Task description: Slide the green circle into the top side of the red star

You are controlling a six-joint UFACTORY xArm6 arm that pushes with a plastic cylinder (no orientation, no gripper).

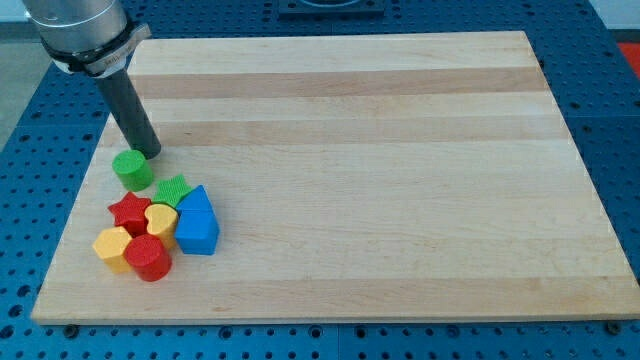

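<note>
The green circle (132,169) stands on the wooden board near its left edge. The red star (129,211) lies just below it, with a small gap between them. My tip (147,153) rests on the board right at the green circle's upper right side, touching or nearly touching it. The dark rod slants up to the view's top left.
A cluster sits around the red star: a green star-like block (173,190), a yellow heart (160,219), a blue block (197,222), a yellow block (112,247) and a red cylinder (148,259). The board's left edge (82,200) is close.
</note>
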